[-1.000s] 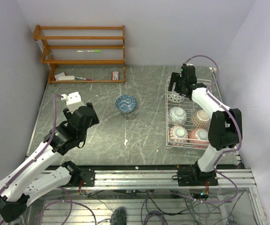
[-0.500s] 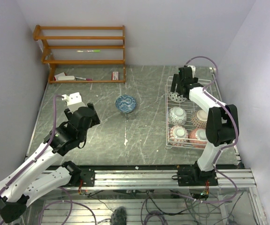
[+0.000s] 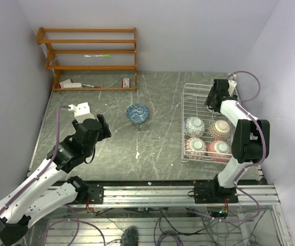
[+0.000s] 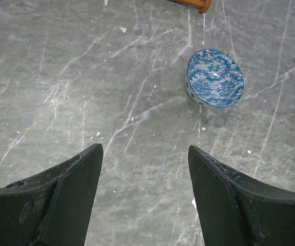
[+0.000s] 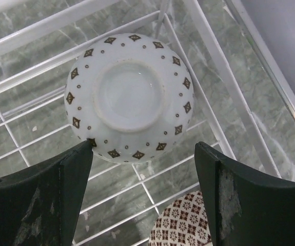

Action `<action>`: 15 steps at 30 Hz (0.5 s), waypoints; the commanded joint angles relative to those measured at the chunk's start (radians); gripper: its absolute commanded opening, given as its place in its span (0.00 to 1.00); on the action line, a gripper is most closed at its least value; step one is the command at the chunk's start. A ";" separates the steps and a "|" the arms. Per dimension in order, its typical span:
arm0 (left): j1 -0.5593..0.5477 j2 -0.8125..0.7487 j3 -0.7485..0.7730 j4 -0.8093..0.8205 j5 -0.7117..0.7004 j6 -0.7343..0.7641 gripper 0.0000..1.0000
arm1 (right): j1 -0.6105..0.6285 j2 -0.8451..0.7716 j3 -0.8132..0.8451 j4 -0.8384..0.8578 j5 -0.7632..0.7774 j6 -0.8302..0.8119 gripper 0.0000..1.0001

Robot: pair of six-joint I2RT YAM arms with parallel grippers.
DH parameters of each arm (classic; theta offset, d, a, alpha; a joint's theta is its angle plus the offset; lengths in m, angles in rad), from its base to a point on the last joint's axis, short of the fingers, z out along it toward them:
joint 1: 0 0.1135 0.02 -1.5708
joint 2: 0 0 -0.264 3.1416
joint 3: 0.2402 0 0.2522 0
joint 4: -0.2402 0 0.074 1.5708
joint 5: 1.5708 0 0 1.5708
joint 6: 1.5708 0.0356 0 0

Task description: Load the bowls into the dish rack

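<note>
The white wire dish rack (image 3: pixel 196 97) stands at the right of the table. Four bowls sit upside down in its near part, among them (image 3: pixel 194 126) and a brown-patterned one (image 3: pixel 220 129). My right gripper (image 3: pixel 215 101) is open over the rack's far right corner. In the right wrist view it (image 5: pixel 143 148) straddles a white upside-down bowl with brown diamonds (image 5: pixel 129 97) lying on the rack wires (image 5: pixel 214 66). A blue patterned bowl (image 3: pixel 137 113) stands upright on the table. My left gripper (image 3: pixel 101 126) is open and empty, left of and short of that bowl (image 4: pixel 215 78).
An orange-brown wooden shelf unit (image 3: pixel 91 56) stands at the back left with pens and small items on it. The brown-patterned bowl (image 5: pixel 183 225) lies just near of the right gripper. Walls close in on the left, back and right.
My right gripper has moved the diamond bowl from the rack's far left to its far right and now stands open around it. The left arm has shifted slightly.
</note>
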 commanded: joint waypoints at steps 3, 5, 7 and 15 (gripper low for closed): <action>-0.004 -0.031 -0.010 0.042 0.031 0.009 0.78 | -0.015 -0.075 -0.055 0.030 0.051 0.040 0.80; -0.004 -0.032 -0.007 0.040 0.031 0.009 0.78 | -0.018 -0.099 -0.065 0.042 0.039 0.039 0.80; -0.006 -0.031 -0.006 0.040 0.030 0.010 0.78 | -0.019 -0.141 -0.088 0.080 -0.031 0.023 0.84; -0.007 -0.018 0.009 0.027 0.012 0.008 0.79 | 0.052 -0.276 -0.073 0.139 -0.230 -0.059 0.91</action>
